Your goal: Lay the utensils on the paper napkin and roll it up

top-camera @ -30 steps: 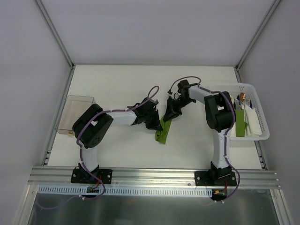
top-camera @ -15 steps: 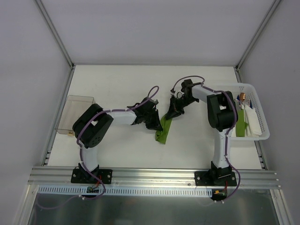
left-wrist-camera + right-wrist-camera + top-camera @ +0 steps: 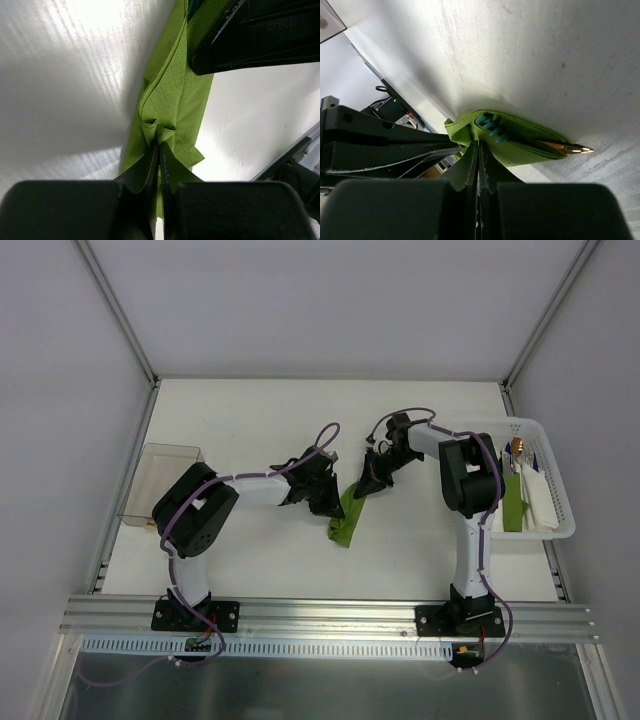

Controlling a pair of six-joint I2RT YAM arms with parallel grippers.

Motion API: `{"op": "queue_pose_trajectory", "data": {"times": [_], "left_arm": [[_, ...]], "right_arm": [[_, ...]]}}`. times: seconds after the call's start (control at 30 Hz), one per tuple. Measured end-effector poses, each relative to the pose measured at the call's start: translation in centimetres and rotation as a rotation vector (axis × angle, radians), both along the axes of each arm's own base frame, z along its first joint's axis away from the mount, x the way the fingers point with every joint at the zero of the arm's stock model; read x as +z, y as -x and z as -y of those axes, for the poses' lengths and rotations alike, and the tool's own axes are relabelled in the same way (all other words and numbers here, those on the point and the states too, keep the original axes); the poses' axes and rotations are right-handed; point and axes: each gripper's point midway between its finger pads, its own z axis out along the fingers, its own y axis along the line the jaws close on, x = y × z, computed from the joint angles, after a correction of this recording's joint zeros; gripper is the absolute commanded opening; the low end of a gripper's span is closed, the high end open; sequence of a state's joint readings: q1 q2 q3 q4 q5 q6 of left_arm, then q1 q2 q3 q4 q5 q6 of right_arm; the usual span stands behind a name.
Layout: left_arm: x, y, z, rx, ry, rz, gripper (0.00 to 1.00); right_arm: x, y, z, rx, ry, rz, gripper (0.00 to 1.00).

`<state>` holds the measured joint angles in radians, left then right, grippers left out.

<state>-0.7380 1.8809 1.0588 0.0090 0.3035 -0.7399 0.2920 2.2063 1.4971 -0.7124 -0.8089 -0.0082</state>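
The paper napkin (image 3: 346,521) lies as a narrow olive-green fold in the middle of the table, between both arms. My left gripper (image 3: 334,507) is shut, pinching a bunched fold of the napkin (image 3: 170,95) at its tips (image 3: 159,145). From the other side my right gripper (image 3: 366,489) is shut on the napkin's edge (image 3: 465,136). The utensils are wrapped inside: fork tines (image 3: 492,128) and a brown-orange handle end (image 3: 572,148) poke out of the napkin (image 3: 530,147) in the right wrist view.
At the right edge stands a white basket (image 3: 563,502) holding another green napkin (image 3: 513,502), white sheets and more cutlery (image 3: 517,448). A clear plastic box (image 3: 160,480) sits at the left edge. Walls enclose the table.
My right gripper has closed its jaws onto the napkin's edge and shifted slightly to the right. The left gripper has kept its grip in place.
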Motion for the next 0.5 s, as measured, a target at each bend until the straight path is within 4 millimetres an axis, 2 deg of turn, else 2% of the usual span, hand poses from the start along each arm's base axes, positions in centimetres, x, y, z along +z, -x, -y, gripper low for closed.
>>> {"op": "queue_pose_trajectory", "data": {"times": [0.23, 0.5], "left_arm": [[2.0, 0.0, -0.7, -0.009, -0.017, 0.044, 0.00], [4.4, -0.6, 0.9, -0.034, 0.027, 0.082, 0.00]], "right_arm": [[-0.1, 0.1, 0.1, -0.029, 0.028, -0.035, 0.00], [-0.2, 0.4, 0.0, -0.034, 0.058, -0.049, 0.00]]}}
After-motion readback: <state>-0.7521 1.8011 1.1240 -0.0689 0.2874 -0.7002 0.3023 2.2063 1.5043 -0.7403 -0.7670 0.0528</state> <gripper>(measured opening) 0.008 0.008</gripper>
